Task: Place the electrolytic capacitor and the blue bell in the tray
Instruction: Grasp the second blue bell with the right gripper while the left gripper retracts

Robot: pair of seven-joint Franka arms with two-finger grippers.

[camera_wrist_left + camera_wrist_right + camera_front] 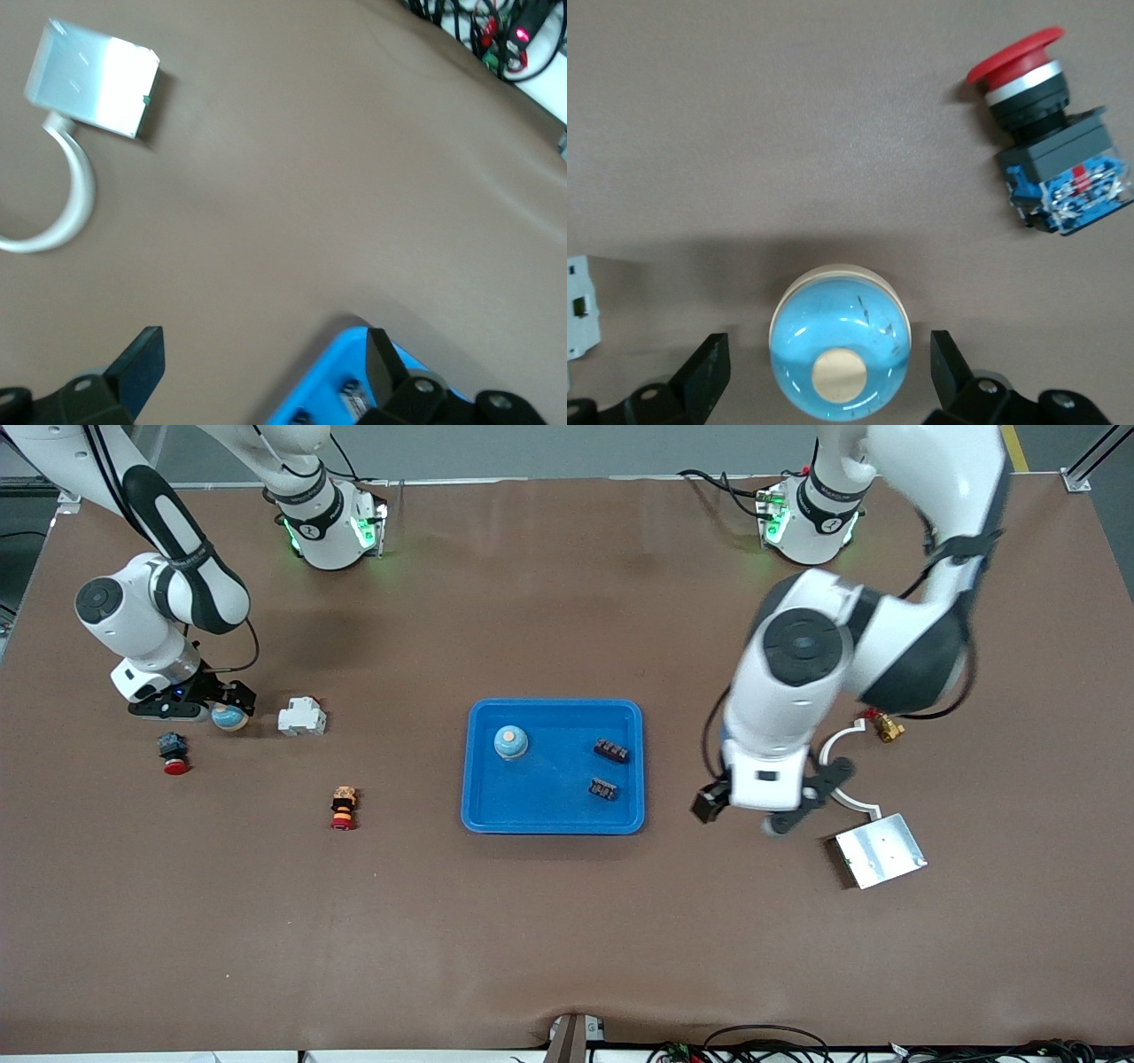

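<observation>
At the left of the front view, the right pincer (213, 707) sits low on the brown counter (567, 921), fingers spread either side of a round, light-blue domed bell (840, 351), which lies squarely between them. The left pincer (764, 812), also spread and empty, hangs beside the shallow bright-blue plastic tray (554, 821), mid-frame, which already holds another blue bell (511, 741).

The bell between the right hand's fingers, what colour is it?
The bell is light blue with a cream button on top and a cream rim, clearest in the right wrist view.
</observation>
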